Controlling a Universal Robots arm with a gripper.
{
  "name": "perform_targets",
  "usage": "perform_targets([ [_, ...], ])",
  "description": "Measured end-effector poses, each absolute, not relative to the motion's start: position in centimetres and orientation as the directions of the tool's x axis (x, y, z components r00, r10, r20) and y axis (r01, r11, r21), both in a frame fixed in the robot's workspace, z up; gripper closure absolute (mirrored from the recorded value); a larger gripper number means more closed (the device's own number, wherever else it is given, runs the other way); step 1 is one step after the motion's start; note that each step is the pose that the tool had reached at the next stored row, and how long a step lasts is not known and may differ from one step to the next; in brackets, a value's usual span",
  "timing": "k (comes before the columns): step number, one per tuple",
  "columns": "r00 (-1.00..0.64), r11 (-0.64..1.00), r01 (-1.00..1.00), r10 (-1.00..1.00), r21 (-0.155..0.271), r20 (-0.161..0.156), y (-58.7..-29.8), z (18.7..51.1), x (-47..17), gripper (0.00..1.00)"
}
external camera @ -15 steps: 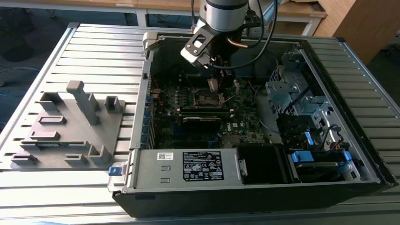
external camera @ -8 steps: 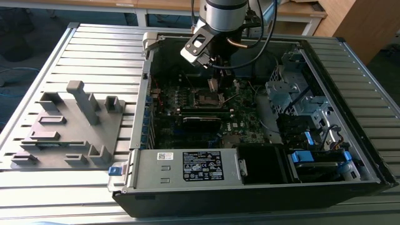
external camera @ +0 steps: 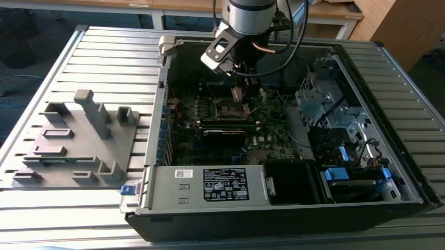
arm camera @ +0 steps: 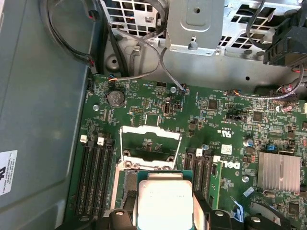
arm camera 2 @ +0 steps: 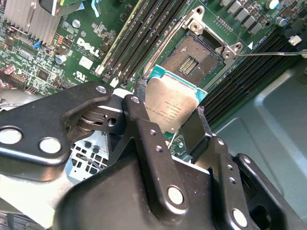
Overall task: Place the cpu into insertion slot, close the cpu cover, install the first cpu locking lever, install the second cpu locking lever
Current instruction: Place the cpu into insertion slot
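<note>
Open case lay on the slatted table, with the motherboard inside it at mid-frame in the exterior view; the arm entered at upper centre. The gripper pinched the cpu by two opposite edges, over the board and near the slot, not seated. Second wrist view: slot bare, dark pin field, metal rim. First wrist view: cover tipped up, a shiny thin frame just beyond the cpu's dull silver top. A grey moulded fixture sat at the exterior view's left.
</note>
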State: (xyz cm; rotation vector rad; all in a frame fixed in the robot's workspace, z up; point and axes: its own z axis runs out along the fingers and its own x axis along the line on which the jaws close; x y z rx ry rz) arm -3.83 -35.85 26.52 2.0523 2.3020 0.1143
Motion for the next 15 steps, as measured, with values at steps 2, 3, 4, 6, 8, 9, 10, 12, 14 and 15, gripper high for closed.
perform_targets([
  [2, -0.115, 0.114, 0.99, 0.993, 0.081, 0.009, -35.84, 26.45, -3.82, 0.46],
  [3, -0.115, 0.114, 0.991, 0.993, 0.074, 0.01, -35.85, 26.41, -3.82, 0.46],
  [4, -0.115, 0.114, 0.991, 0.993, 0.069, 0.011, -35.85, 26.39, -3.82, 0.46],
  [6, -0.115, 0.114, 0.992, 0.993, 0.057, 0.012, -35.85, 26.31, -3.82, 0.46],
  [8, -0.114, 0.114, 0.992, 0.993, 0.054, 0.012, -35.85, 26.31, -3.83, 0.46],
  [9, -0.114, 0.114, 0.992, 0.993, 0.054, 0.012, -35.85, 26.31, -3.83, 0.46],
  [10, -0.114, 0.114, 0.992, 0.993, 0.054, 0.012, -35.85, 26.31, -3.83, 0.46],
  [12, -0.114, 0.114, 0.992, 0.993, 0.054, 0.012, -35.85, 26.31, -3.82, 0.46],
  [14, -0.114, 0.114, 0.992, 0.993, 0.054, 0.012, -35.85, 26.3, -3.82, 0.46],
  [15, -0.114, 0.114, 0.992, 0.993, 0.054, 0.013, -35.84, 26.24, -3.82, 0.46],
])
